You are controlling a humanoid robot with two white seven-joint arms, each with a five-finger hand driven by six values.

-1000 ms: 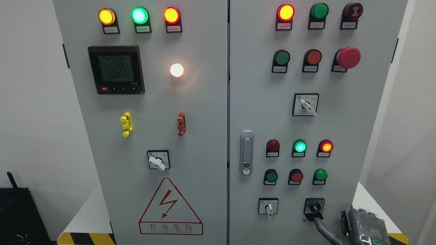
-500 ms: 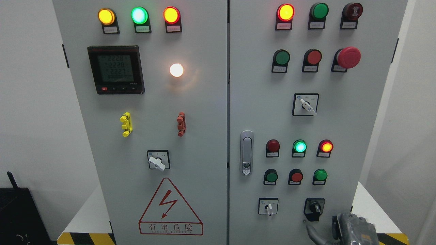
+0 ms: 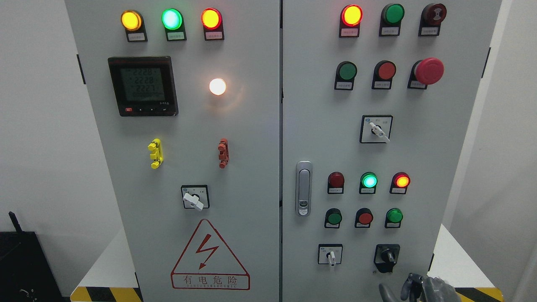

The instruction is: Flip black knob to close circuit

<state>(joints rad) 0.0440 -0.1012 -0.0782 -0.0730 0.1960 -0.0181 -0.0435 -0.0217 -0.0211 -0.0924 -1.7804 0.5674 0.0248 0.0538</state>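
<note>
The black knob (image 3: 387, 256) sits at the lower right of the grey cabinet's right door (image 3: 319, 138), its handle pointing down and slightly right. My right hand (image 3: 413, 288) shows only at the bottom edge, below and right of the knob and apart from it. Its dark fingers (image 3: 407, 284) are loosely spread and hold nothing. The left arm is out of view.
A white selector switch (image 3: 331, 256) sits left of the knob, with three push buttons (image 3: 365, 217) above. A door latch (image 3: 303, 188) is on the right door's left side. A red mushroom stop button (image 3: 428, 71) juts out at upper right. A black box (image 3: 25, 264) stands at lower left.
My right hand has drawn down and away from the black knob, from touching it to low at the frame's bottom edge. The knob's handle now hangs nearer to vertical.
</note>
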